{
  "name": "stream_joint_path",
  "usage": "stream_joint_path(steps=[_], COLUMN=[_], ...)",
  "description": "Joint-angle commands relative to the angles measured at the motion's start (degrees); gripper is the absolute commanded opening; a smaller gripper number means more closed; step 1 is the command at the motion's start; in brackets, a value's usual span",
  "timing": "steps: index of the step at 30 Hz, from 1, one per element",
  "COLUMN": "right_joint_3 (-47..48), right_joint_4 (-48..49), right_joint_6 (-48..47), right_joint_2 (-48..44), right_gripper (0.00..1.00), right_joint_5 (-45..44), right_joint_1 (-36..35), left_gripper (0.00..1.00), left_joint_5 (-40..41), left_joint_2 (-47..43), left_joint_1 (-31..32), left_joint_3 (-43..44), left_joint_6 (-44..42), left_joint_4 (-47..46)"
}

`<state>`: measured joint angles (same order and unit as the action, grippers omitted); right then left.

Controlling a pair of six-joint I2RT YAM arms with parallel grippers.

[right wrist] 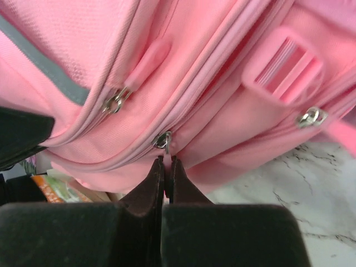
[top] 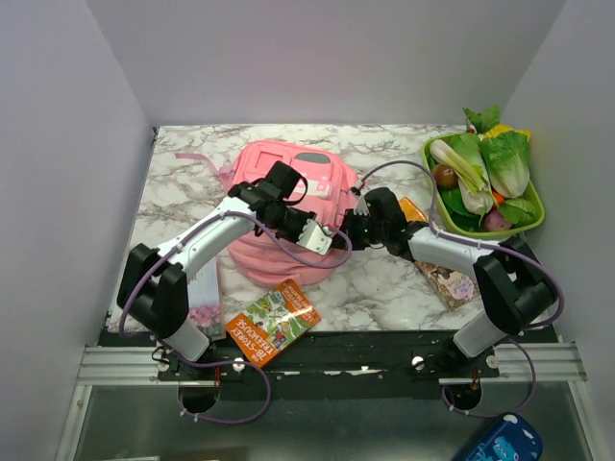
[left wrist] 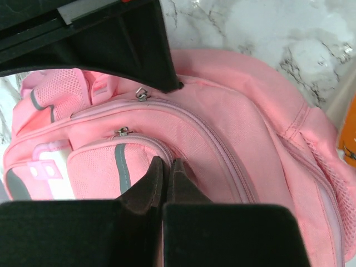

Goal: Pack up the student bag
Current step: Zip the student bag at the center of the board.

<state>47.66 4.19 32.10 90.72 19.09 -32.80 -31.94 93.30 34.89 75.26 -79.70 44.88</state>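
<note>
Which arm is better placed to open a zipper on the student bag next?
Likely right: the right gripper is shut right at a zipper pull on the student bag. The left gripper is shut against plain fabric, clear of any pull.

On table centre: student bag. Has vegetable basket at three o'clock, book at six, packet at four.
</note>
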Motion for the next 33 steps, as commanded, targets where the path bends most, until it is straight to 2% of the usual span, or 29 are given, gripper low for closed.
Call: stream_joint_path(steps=[1, 6, 15, 20, 22, 23, 24, 27, 30, 33], right_joint_3=[4.54, 8.32, 12.54, 17.36, 18.17, 18.35, 17.91, 15.02, 11.68, 6.32], right_joint_4=[-0.31, -4.01, -7.53, -7.79, -8.14, -8.31, -8.32, -8.14, -6.74, -3.07], right_joint_6=[-3.79, -8.27, -10.65, -9.95, -9.51, -9.42, -9.33, -9.59, -10.56, -12.22], right_joint_2=[1.74, 4.11, 7.81, 9.04, 9.04, 8.86, 8.51, 6.06, 2.28, -1.75], right_gripper=[0.01, 0.0, 0.01, 0.01, 0.07, 0.13, 0.28, 0.46, 0.49, 0.48], right_joint_5=[-2.83, -6.34, -9.86, -12.67, -12.68, -12.68, -13.11, -15.21, -16.63, -16.72], right_joint_1=[0.45, 1.5, 6.69, 6.78, 6.78, 6.78, 6.78, 6.87, 6.78, 6.78], left_gripper=[0.0, 0.0, 0.0, 0.0, 0.0, 0.0, 0.0, 0.0, 0.0, 0.0], left_joint_5=[-7.69, -8.39, -7.52, -7.17, -6.99, -6.9, -6.73, -4.89, -5.32, -6.37], left_joint_2=[-8.12, -11.73, -12.35, -12.09, -11.91, -11.91, -11.82, -12.08, -11.65, -9.37], left_joint_1=[-1.4, -1.5, -1.67, -1.58, -1.76, -1.85, -2.28, -2.81, -5.09, -7.2], left_joint_3=[-3.89, -3.72, -5.13, -5.13, -4.78, -4.78, -4.86, -6.44, -5.57, -0.66], left_joint_6=[-7.91, -12.93, -14.08, -13.91, -13.29, -12.07, -11.36, -6.88, -4.69, -4.84], left_joint_4=[10.22, 15.84, 14.97, 14.27, 13.39, 12.87, 11.21, 3.49, 0.39, 2.48])
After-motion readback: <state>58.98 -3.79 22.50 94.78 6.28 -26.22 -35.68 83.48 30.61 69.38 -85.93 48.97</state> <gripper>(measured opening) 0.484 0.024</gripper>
